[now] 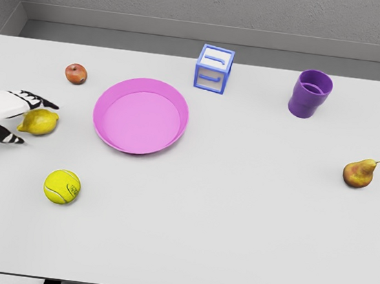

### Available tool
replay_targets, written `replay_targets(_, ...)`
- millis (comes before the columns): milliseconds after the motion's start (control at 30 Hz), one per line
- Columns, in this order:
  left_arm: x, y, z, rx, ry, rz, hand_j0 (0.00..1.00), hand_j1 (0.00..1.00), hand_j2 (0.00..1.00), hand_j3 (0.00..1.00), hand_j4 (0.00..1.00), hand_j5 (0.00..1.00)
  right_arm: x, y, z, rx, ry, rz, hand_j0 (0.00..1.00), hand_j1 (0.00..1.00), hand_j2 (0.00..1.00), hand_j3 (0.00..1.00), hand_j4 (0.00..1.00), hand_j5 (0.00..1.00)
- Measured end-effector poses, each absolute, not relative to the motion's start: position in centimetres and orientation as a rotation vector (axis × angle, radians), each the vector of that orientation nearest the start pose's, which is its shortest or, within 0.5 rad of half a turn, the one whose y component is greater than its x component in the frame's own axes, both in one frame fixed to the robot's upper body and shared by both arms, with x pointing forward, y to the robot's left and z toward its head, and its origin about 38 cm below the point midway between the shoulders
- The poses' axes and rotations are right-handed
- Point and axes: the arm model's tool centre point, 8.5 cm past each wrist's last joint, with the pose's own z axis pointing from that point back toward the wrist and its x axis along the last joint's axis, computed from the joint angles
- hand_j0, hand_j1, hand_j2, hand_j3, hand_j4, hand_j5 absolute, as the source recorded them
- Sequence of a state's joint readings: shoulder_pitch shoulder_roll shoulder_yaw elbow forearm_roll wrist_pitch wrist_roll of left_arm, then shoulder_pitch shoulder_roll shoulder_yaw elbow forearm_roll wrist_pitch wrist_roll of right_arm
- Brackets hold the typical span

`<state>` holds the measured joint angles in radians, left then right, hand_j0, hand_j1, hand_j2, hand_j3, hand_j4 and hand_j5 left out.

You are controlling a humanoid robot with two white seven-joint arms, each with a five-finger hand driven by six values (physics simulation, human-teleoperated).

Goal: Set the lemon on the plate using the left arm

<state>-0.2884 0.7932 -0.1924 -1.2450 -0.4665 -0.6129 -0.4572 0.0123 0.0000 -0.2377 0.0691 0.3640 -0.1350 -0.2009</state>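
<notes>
Left hand (6,116) comes in from the left edge, low over the white table (235,224). Fingers (41,102) are spread apart, dark tips forward: upper ones reach just above the lemon (38,121), thumb tip sits below and left of it. Lemon lies between them on the tabletop, at the hand's open mouth; cannot tell if anything touches it. Pink plate (140,115) is just right of the lemon, apart from it. Small red apple (75,73) behind, tennis ball (62,186) in front. Blue letter block (214,68), purple cup (310,94), pear (360,173) farther right.
</notes>
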Motion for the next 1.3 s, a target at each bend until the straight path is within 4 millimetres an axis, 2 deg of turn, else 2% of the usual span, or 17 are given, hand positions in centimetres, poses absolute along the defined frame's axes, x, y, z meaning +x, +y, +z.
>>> replay_targets(100,40.1,43.2,14.8,0.514,-1.265,-1.681,0.8,0.8,0.8,0.8,0.8,0.8,-1.5,-28.1,-25.8,-0.258,-0.064,0.121,1.0,1.0,1.0,1.0,1.0,1.0)
replay_targets(300,40.1,43.0,14.7,0.509,-1.27,-1.682,0.78,0.78,0.78,0.78,0.78,0.78,-1.5,-28.1,-25.8,-0.258,-0.064,0.121,1.0,1.0,1.0,1.0,1.0,1.0)
replay_targets(533,40.0,42.8,14.8,0.507,-1.272,-1.686,0.58,0.58,0.58,0.58,0.58,0.58,-1.5,-28.1,-25.8,-0.258,-0.064,0.121,1.0,1.0,1.0,1.0,1.0,1.0)
replay_targets(600,40.0,42.9,14.8,0.508,-1.27,-1.688,0.55,0.55,0.55,0.55,0.55,0.55,-1.5,-28.1,-25.8,-0.258,-0.064,0.121,1.0,1.0,1.0,1.0,1.0,1.0)
replay_targets(1300,40.3,43.0,15.8,0.528,-1.315,-1.652,0.54,0.54,0.54,0.54,0.54,0.54,-1.5,-28.1,-25.8,-0.258,-0.064,0.121,1.0,1.0,1.0,1.0,1.0,1.0)
